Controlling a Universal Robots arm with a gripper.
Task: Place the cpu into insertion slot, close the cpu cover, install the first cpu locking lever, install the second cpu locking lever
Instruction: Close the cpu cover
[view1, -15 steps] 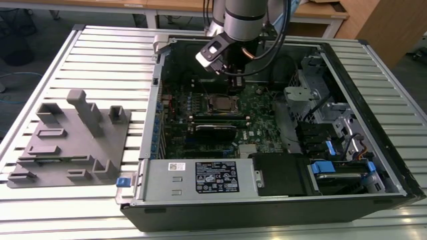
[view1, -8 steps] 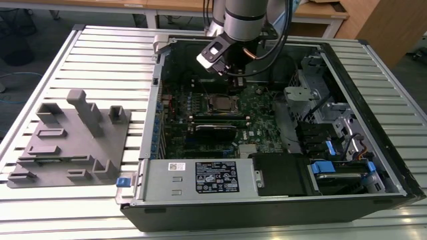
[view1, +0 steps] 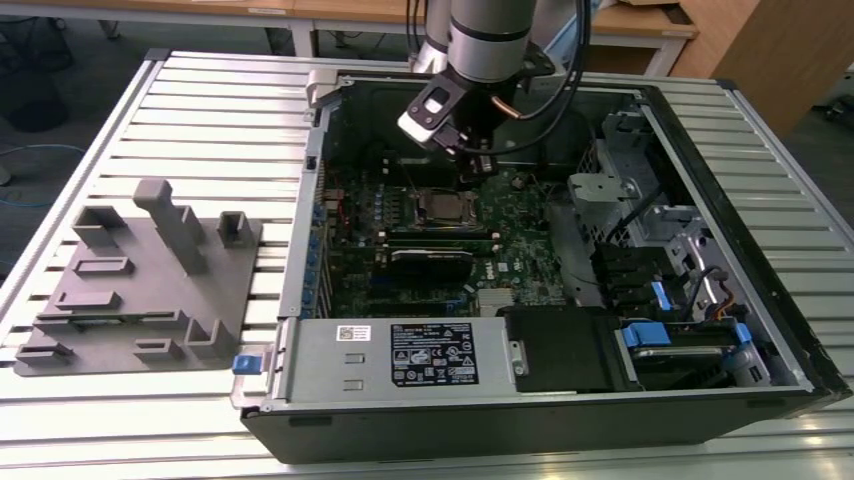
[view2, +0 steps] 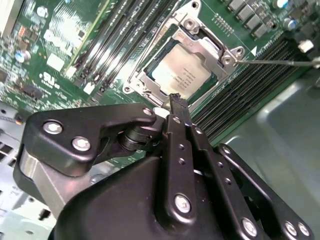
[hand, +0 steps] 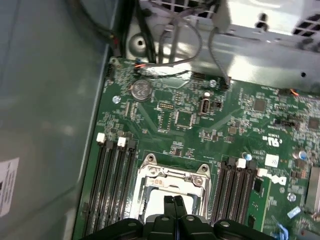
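Lab: slatted aluminium bench (view1: 200, 120), wooden desks (view1: 641, 22)

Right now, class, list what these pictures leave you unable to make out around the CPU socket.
First wrist view: the gripper and the picture's edge hide part of the insertion slot.
Second wrist view: the gripper covers one edge of the cpu cover; contact cannot be told.
Exterior view: the cpu is too small to judge its seating.

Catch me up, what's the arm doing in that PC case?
The arm's pincer, shut and holding nothing, hovers above the insertion slot on the motherboard inside the open computer case. The cpu already sits in the slot, and the cpu cover lies flat over it. One thin locking lever juts out sideways from the slot; whether it is latched, I can't tell.
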